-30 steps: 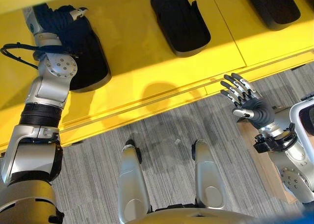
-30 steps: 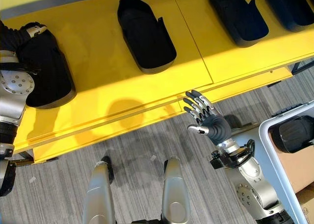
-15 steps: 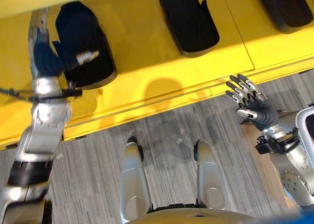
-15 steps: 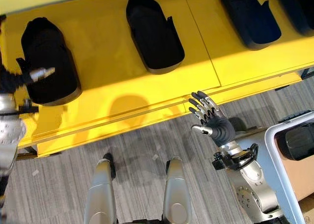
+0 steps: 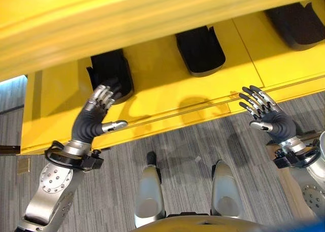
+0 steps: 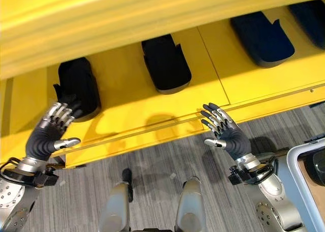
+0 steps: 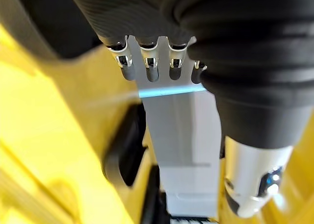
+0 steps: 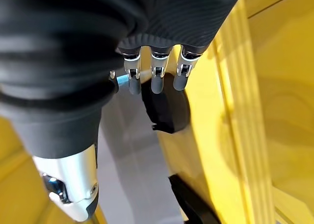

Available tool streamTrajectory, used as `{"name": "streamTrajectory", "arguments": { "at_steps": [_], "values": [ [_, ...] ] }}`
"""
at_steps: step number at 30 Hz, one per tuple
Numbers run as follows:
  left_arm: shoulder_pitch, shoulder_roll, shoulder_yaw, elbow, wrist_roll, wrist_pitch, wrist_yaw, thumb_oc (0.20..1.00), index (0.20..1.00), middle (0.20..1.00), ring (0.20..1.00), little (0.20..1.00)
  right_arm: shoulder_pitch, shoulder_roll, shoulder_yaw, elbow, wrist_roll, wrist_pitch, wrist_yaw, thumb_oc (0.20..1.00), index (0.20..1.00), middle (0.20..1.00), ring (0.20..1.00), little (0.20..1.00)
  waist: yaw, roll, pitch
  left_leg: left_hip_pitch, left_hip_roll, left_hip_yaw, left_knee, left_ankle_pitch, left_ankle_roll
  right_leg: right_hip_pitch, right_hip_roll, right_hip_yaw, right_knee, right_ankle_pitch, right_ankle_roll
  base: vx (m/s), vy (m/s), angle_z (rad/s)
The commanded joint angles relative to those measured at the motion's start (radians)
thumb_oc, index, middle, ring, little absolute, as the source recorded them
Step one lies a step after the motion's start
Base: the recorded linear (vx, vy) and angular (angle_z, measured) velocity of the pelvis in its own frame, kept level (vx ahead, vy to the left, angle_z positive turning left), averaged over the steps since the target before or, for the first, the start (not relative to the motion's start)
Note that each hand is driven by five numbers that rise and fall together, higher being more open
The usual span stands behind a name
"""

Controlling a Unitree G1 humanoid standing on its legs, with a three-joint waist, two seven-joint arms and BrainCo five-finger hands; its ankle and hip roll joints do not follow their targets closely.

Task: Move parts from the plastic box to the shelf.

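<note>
Parts, dark moulded shells, already lie in a row on the yellow shelf (image 6: 213, 85): one at the robot's left (image 6: 76, 87), one in the middle (image 6: 165, 64), a third further right (image 6: 261, 39) and the edge of a fourth at the far right corner (image 6: 312, 13). They are well apart from one another, each resting flat on the shelf board, partly under the upper yellow board (image 5: 127, 19) that crosses the top of both eye views.

At the lower right edge of the right eye view, the rim of the plastic box (image 6: 299, 166) shows, with something dark inside it; how many parts are left in it I cannot tell.

Both hands are empty. The left hand (image 6: 48, 133) hovers over the shelf edge, near the leftmost part but not touching it, fingers straight and spread. The right hand (image 6: 226, 133) hangs over the floor below the shelf edge, fingers likewise extended and holding nothing.

By my judgement, several parts are placed, none is in transit, and the next call is a reach back to the box.
</note>
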Motion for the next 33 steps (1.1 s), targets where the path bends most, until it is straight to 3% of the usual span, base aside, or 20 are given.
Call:
{"name": "streamTrajectory", "arguments": {
  "at_steps": [1, 6, 7, 8, 9, 10, 11, 14, 17, 18, 19, 20, 21, 22, 23, 24, 25, 26, 33],
  "values": [
    [-0.006, -0.024, -0.072, 0.076, -0.169, 0.01, -0.086, 1.0, 1.0, 1.0, 1.0, 1.0, -0.014, 0.053, -0.006, 0.068, -0.019, -0.082, -0.006, 1.0, 1.0, 1.0, 1.0, 1.0, -0.008, -0.018, -0.107, 0.055, 0.06, -0.035, -0.05, 0.124, 0.006, 0.024, 0.015, -0.013, -0.098, 0.196, -0.012, 0.17, -0.135, 0.01],
    [0.036, -0.082, -0.128, 0.139, -0.244, 0.054, -0.131, 1.0, 1.0, 1.0, 1.0, 1.0, -0.014, 0.068, 0.004, 0.106, -0.038, -0.09, -0.022, 1.0, 1.0, 1.0, 1.0, 1.0, -0.012, 0.009, -0.168, 0.179, 0.115, -0.008, -0.196, 0.209, 0.016, 0.073, 0.064, -0.018, -0.13, 0.169, -0.032, 0.12, -0.129, -0.15],
    [0.048, -0.092, -0.128, 0.147, -0.235, 0.059, -0.134, 1.0, 1.0, 1.0, 1.0, 1.0, -0.009, 0.069, 0.005, 0.112, -0.038, -0.087, -0.021, 1.0, 1.0, 1.0, 1.0, 1.0, -0.011, 0.014, -0.184, 0.195, 0.129, 0.0, -0.22, 0.234, 0.014, 0.077, 0.078, -0.02, -0.131, 0.161, -0.039, 0.09, -0.205, -0.2],
    [0.059, -0.102, -0.133, 0.152, -0.239, 0.068, -0.147, 1.0, 1.0, 1.0, 1.0, 1.0, -0.009, 0.066, 0.004, 0.121, -0.043, -0.087, -0.018, 1.0, 1.0, 1.0, 1.0, 1.0, -0.008, 0.022, -0.207, 0.22, 0.157, -0.007, -0.252, 0.299, 0.013, 0.077, 0.105, -0.023, -0.115, 0.138, -0.053, 0.06, -0.169, -0.22],
    [0.06, -0.102, -0.133, 0.152, -0.239, 0.067, -0.147, 1.0, 1.0, 1.0, 1.0, 1.0, -0.009, 0.065, 0.004, 0.121, -0.043, -0.087, -0.018, 1.0, 1.0, 1.0, 1.0, 1.0, -0.007, 0.023, -0.208, 0.224, 0.159, -0.005, -0.257, 0.302, 0.012, 0.076, 0.106, -0.022, -0.114, 0.137, -0.054, 0.07, -0.231, -0.24],
    [0.077, -0.12, -0.129, 0.16, -0.239, 0.073, -0.156, 1.0, 1.0, 1.0, 1.0, 1.0, 0.001, 0.06, 0.004, 0.122, -0.044, -0.082, -0.011, 1.0, 1.0, 1.0, 1.0, 1.0, -0.006, 0.027, -0.234, 0.235, 0.182, -0.001, -0.273, 0.356, 0.007, 0.084, 0.13, -0.026, -0.111, 0.119, -0.069, 0.08, -0.233, -0.26],
    [0.078, -0.141, -0.132, 0.181, -0.235, 0.074, -0.164, 1.0, 1.0, 1.0, 1.0, 1.0, 0.0, 0.059, 0.006, 0.133, -0.05, -0.082, -0.009, 1.0, 1.0, 1.0, 1.0, 1.0, 0.001, 0.032, -0.252, 0.233, 0.197, -0.013, -0.282, 0.445, -0.003, 0.096, 0.155, -0.037, -0.12, 0.105, -0.086, 0.08, -0.277, -0.16],
    [0.076, -0.153, -0.128, 0.197, -0.22, 0.074, -0.164, 1.0, 1.0, 1.0, 1.0, 1.0, 0.011, 0.057, -0.015, 0.142, -0.063, -0.086, -0.015, 1.0, 1.0, 1.0, 1.0, 1.0, 0.007, 0.027, -0.27, 0.215, 0.203, -0.003, -0.302, 0.58, -0.032, 0.134, 0.168, -0.067, -0.168, 0.11, -0.105, 0.04, -0.148, -0.04],
    [0.069, -0.164, -0.123, 0.214, -0.223, 0.074, -0.169, 1.0, 1.0, 1.0, 1.0, 1.0, 0.015, 0.062, -0.023, 0.156, -0.065, -0.088, -0.022, 1.0, 1.0, 1.0, 1.0, 1.0, 0.007, 0.015, -0.273, 0.208, 0.193, 0.01, -0.3, 0.58, -0.029, 0.164, 0.173, -0.08, -0.232, 0.133, -0.114, 0.02, -0.138, 0.39],
    [0.075, -0.174, -0.116, 0.219, -0.214, 0.071, -0.172, 1.0, 1.0, 1.0, 1.0, 1.0, 0.019, 0.069, -0.028, 0.159, -0.072, -0.086, -0.022, 1.0, 1.0, 1.0, 1.0, 1.0, 0.009, 0.002, -0.277, 0.21, 0.165, 0.01, -0.308, 0.558, -0.016, 0.182, 0.172, -0.084, -0.283, 0.162, -0.113, 0.02, -0.346, 0.36],
    [0.083, -0.203, -0.102, 0.229, -0.207, 0.071, -0.173, 1.0, 1.0, 1.0, 1.0, 1.0, 0.022, 0.082, -0.038, 0.157, -0.075, -0.082, -0.015, 1.0, 1.0, 1.0, 1.0, 1.0, 0.018, -0.028, -0.288, 0.211, 0.036, 0.01, -0.3, 0.4, 0.037, 0.238, 0.169, -0.086, -0.435, 0.243, -0.101, 0.03, -0.361, 0.21],
    [0.081, -0.212, -0.099, 0.231, -0.2, 0.068, -0.175, 1.0, 1.0, 1.0, 1.0, 1.0, 0.018, 0.09, -0.038, 0.165, -0.083, -0.081, -0.015, 1.0, 1.0, 1.0, 1.0, 1.0, 0.025, -0.038, -0.292, 0.21, -0.025, 0.006, -0.293, 0.325, 0.061, 0.257, 0.165, -0.087, -0.491, 0.275, -0.097, 0.02, -0.387, -0.18],
    [0.079, -0.229, -0.096, 0.239, -0.19, 0.068, -0.178, 1.0, 1.0, 1.0, 1.0, 1.0, 0.004, 0.105, -0.027, 0.172, -0.08, -0.079, -0.015, 1.0, 1.0, 1.0, 1.0, 1.0, 0.034, -0.046, -0.299, 0.203, -0.137, -0.018, -0.278, 0.203, 0.104, 0.267, 0.17, -0.072, -0.543, 0.319, -0.094, 0.01, -0.289, -0.68],
    [0.082, -0.238, -0.095, 0.238, -0.168, 0.063, -0.184, 1.0, 1.0, 1.0, 1.0, 1.0, 0.007, 0.12, -0.027, 0.179, -0.087, -0.075, -0.007, 1.0, 1.0, 1.0, 1.0, 1.0, 0.043, -0.048, -0.307, 0.202, -0.248, -0.075, -0.257, 0.13, 0.147, 0.281, 0.19, -0.047, -0.571, 0.341, -0.097, 0.04, -0.271, -0.72],
    [0.083, -0.242, -0.1, 0.237, -0.156, 0.062, -0.186, 1.0, 1.0, 1.0, 1.0, 1.0, 0.004, 0.138, -0.015, 0.187, -0.091, -0.073, -0.001, 1.0, 1.0, 1.0, 1.0, 1.0, 0.053, -0.044, -0.315, 0.205, -0.35, -0.163, -0.235, 0.083, 0.182, 0.286, 0.215, -0.02, -0.589, 0.357, -0.101, 0.07, -0.185, -0.6],
    [0.088, -0.246, -0.1, 0.23, -0.148, 0.061, -0.183, 1.0, 1.0, 1.0, 1.0, 1.0, 0.003, 0.151, -0.008, 0.19, -0.094, -0.071, 0.001, 1.0, 1.0, 1.0, 1.0, 1.0, 0.061, -0.043, -0.32, 0.199, -0.395, -0.211, -0.224, 0.078, 0.192, 0.286, 0.23, -0.003, -0.595, 0.363, -0.105, 0.05, -0.096, -0.48],
    [0.091, -0.242, -0.098, 0.225, -0.147, 0.06, -0.185, 1.0, 1.0, 1.0, 1.0, 1.0, -0.002, 0.153, -0.003, 0.188, -0.094, -0.071, 0.004, 1.0, 1.0, 1.0, 1.0, 1.0, 0.066, -0.043, -0.318, 0.194, -0.415, -0.248, -0.22, 0.084, 0.196, 0.284, 0.241, 0.012, -0.599, 0.372, -0.109, 0.03, -0.032, -0.79],
    [0.097, -0.242, -0.104, 0.222, -0.142, 0.061, -0.199, 1.0, 1.0, 1.0, 1.0, 1.0, -0.009, 0.163, 0.013, 0.185, -0.085, -0.069, 0.009, 1.0, 1.0, 1.0, 1.0, 1.0, 0.053, -0.036, -0.333, 0.228, -0.399, -0.24, -0.263, 0.084, 0.215, 0.293, 0.263, 0.038, -0.627, 0.388, -0.111, 0.02, 0.002, -0.87],
    [0.078, -0.24, -0.109, 0.243, -0.136, 0.053, -0.18, 1.0, 1.0, 1.0, 1.0, 1.0, -0.029, 0.201, 0.071, 0.207, -0.074, -0.052, -0.003, 1.0, 1.0, 1.0, 1.0, 1.0, 0.054, -0.054, -0.371, 0.267, -0.369, -0.189, -0.354, 0.098, 0.228, 0.316, 0.268, 0.077, -0.699, 0.434, -0.103, 0.02, 0.016, -0.42]
  ]
}}
